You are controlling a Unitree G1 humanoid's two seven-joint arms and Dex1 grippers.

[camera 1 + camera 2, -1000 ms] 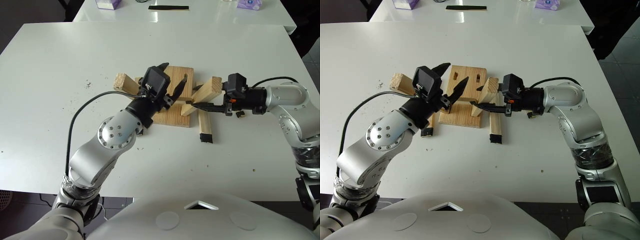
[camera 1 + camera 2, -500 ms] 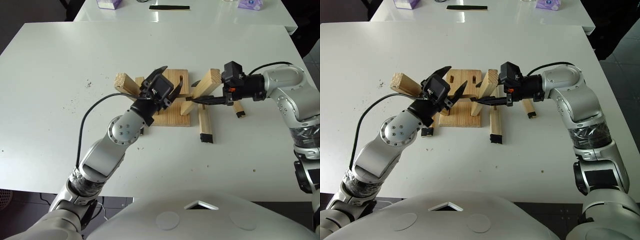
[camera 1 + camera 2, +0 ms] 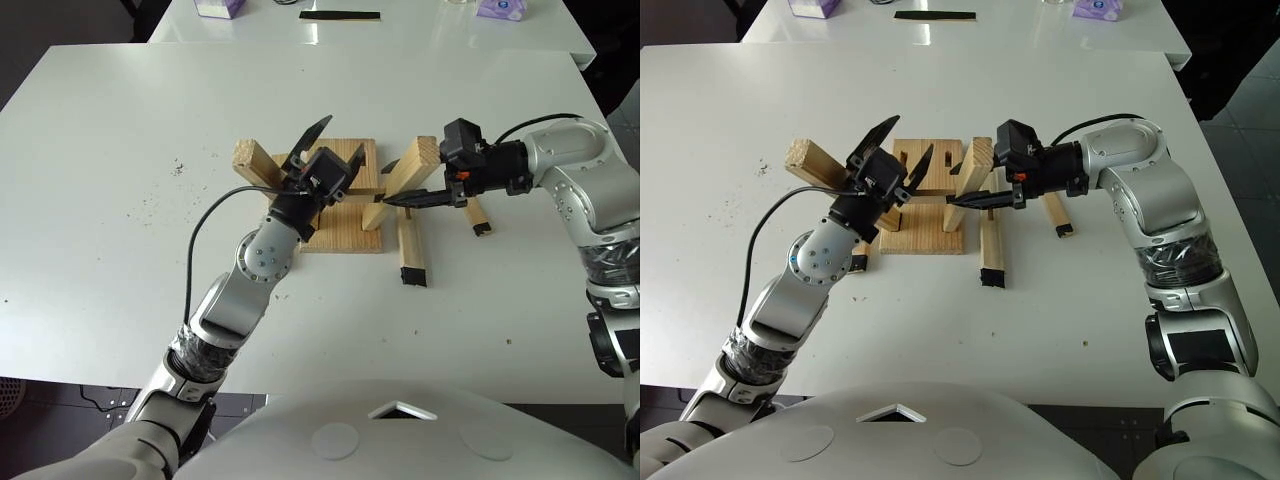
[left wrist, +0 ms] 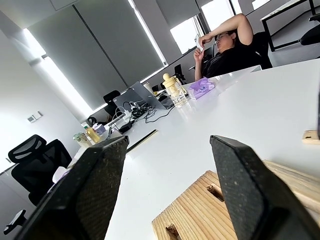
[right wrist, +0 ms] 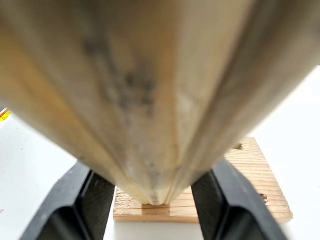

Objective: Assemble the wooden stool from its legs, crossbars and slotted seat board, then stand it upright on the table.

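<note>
Assembly looks partly done: the slotted seat board lies flat in the middle of the counter with its visible slots unfilled, so fitting the other legs and crossbars and standing the stool upright appear to lie ahead. The right tool is clamped on a pale, square-cut leg held tilted at the board's right edge, while the left tool hovers spread wide and empty over the board's left side. A loose leg lies by the board's near right corner, and another block lies at its left.

Office, likely: white desks, laptop, swivel chairs, blinds.
</note>
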